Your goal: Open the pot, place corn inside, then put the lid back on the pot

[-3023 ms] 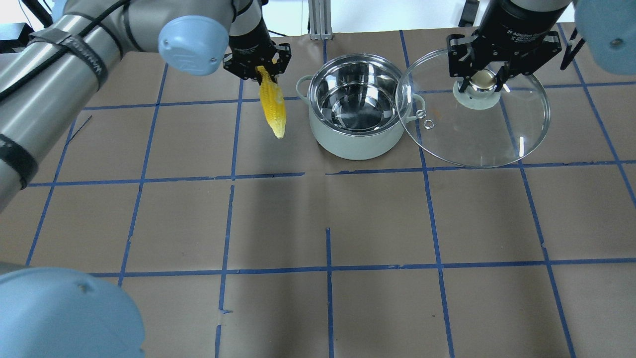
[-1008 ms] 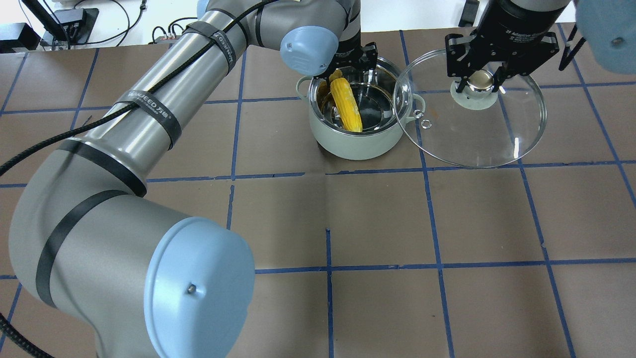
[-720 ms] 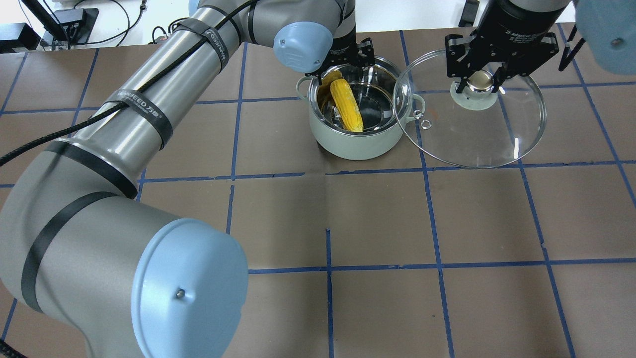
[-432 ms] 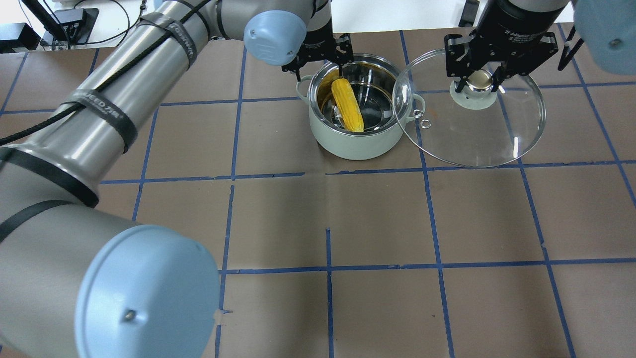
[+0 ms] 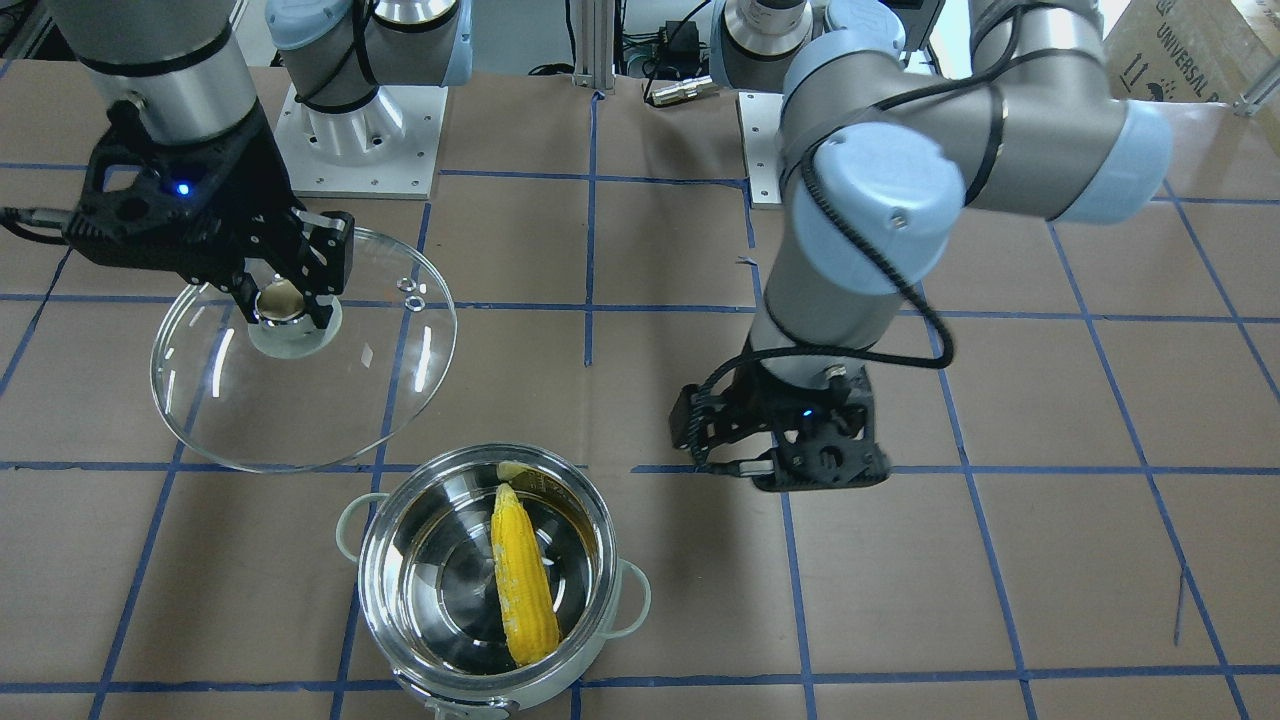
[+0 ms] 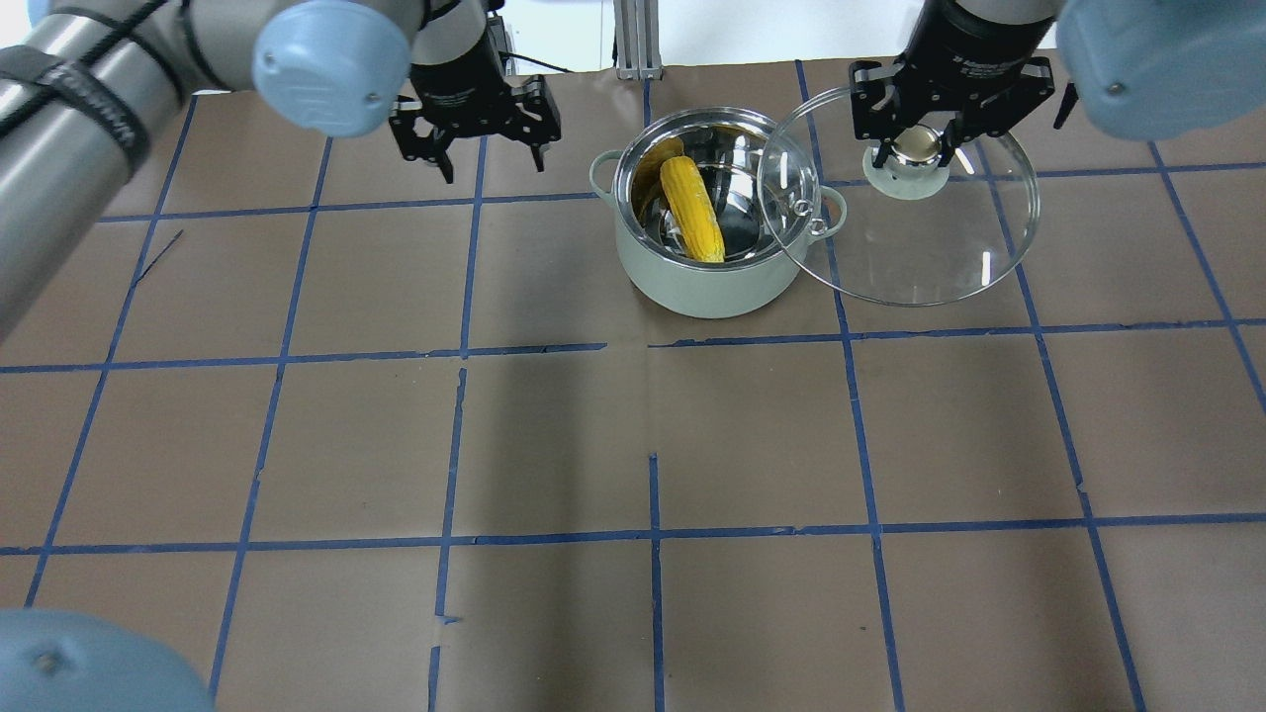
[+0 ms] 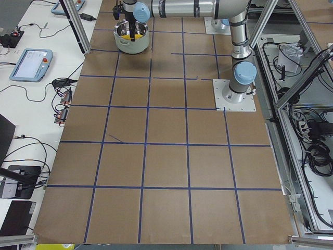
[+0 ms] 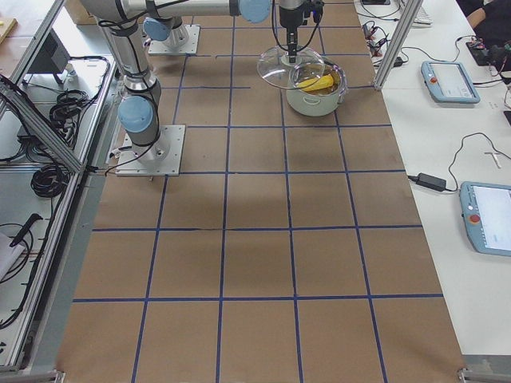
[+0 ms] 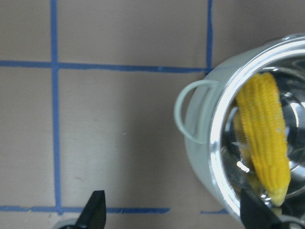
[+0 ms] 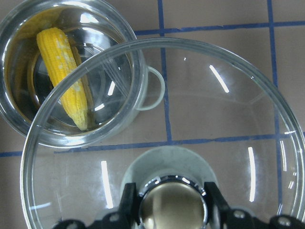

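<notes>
The pot (image 6: 707, 282) stands open at the far middle of the table, also in the front view (image 5: 430, 590). The corn (image 6: 692, 208) lies slanted inside it, also in the front view (image 5: 522, 580) and both wrist views (image 9: 264, 129) (image 10: 64, 71). My right gripper (image 6: 915, 148) is shut on the knob (image 10: 172, 205) of the glass lid (image 6: 920, 247). It holds the lid in the air with its left edge over the pot's right rim. My left gripper (image 6: 493, 163) is open and empty, left of the pot and above the table.
The table is covered in brown paper (image 6: 653, 445) with a grid of blue tape. The two arm bases on metal plates (image 5: 350, 130) stand on the robot's side. An aluminium post (image 6: 633, 40) rises behind the pot.
My left gripper carried the corn over the pot, let it go inside, and pulled back to the left, open. My right gripper has shifted the lid left, over the pot's rim.
</notes>
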{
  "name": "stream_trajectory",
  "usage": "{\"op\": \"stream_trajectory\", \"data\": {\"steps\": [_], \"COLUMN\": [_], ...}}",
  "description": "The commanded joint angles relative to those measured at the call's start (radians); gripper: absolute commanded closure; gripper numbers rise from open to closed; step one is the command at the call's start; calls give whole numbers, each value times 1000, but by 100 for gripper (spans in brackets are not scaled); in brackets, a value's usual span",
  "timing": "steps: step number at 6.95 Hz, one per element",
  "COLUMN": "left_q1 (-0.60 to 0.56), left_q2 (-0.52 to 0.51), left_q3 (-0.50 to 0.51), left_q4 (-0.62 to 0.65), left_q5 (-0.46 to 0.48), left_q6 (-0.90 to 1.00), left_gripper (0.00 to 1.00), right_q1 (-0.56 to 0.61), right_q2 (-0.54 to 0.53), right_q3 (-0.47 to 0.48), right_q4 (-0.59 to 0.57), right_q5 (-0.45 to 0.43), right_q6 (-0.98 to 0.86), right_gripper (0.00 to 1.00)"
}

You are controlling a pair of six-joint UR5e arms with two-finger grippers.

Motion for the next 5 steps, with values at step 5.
{"op": "stream_trajectory", "data": {"steps": [5], "left_q1": [107], "left_q2": [248], "left_q3": [-3], "left_q4": [-220], "left_q5": [69], "left_q6": [156], "left_gripper": [0], "right_q1": [106], "right_q2": [286], "right_q3": [-145], "right_q4": [-154], "right_q5": [-13], "right_q6": [53], "right_gripper": [72]}}
